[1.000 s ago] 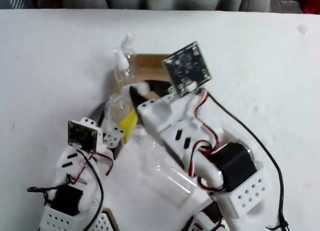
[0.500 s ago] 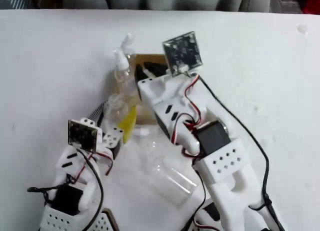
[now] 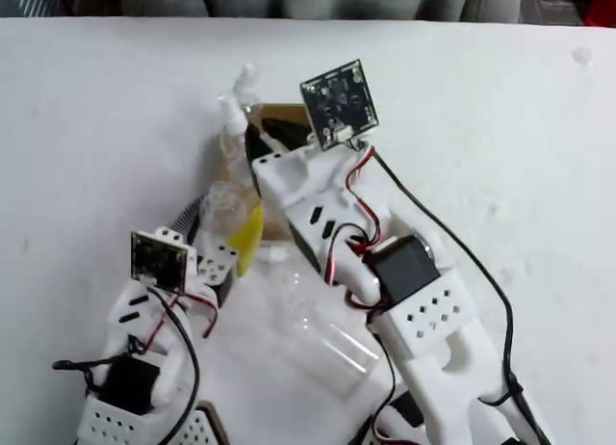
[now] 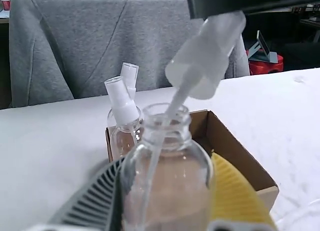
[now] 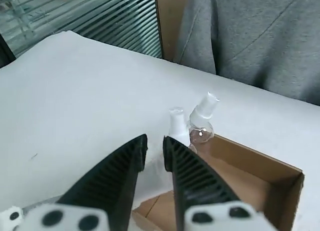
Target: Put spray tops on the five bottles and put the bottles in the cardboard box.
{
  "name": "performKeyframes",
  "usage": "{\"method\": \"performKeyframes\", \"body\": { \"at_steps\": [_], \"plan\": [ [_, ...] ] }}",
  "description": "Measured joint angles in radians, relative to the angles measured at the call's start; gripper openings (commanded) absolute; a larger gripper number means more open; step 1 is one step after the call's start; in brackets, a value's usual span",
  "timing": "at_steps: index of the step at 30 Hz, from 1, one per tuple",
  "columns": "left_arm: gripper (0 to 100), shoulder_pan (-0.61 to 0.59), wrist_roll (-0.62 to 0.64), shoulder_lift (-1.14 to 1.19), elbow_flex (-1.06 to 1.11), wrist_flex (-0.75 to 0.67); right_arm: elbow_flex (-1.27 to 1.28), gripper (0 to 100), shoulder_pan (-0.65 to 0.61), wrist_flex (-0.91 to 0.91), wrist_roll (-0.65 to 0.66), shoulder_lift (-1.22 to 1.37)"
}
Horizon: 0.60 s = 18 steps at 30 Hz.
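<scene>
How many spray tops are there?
3. Two spray tops cap bottles in the cardboard box; a third spray top, in the right pincer, has its tube in the bottle the left pincer grips. More may be hidden.

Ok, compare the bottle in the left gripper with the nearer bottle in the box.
The gripped bottle has an open neck, a tilted spray top above it with its tube inside; the boxed bottle has its top seated. The gripped bottle sits in the left gripper outside the box; the boxed bottle stands inside. Both are clear.
</scene>
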Motion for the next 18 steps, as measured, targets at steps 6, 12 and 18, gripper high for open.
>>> {"method": "performKeyframes", "body": {
  "at_steps": [6, 12, 18],
  "plan": [
    [2, 0.000, 0.000, 0.000, 0.000, 0.000, -0.089, 1.5, -0.106, 0.118, 0.000, 0.002],
    [2, 0.000, 0.000, 0.000, 0.000, 0.000, -0.120, 17.1, -0.146, 0.150, 0.002, 0.000],
    [2, 0.000, 0.000, 0.000, 0.000, -0.002, -0.158, 28.6, -0.172, 0.180, 0.002, 0.003]
  ]
}}
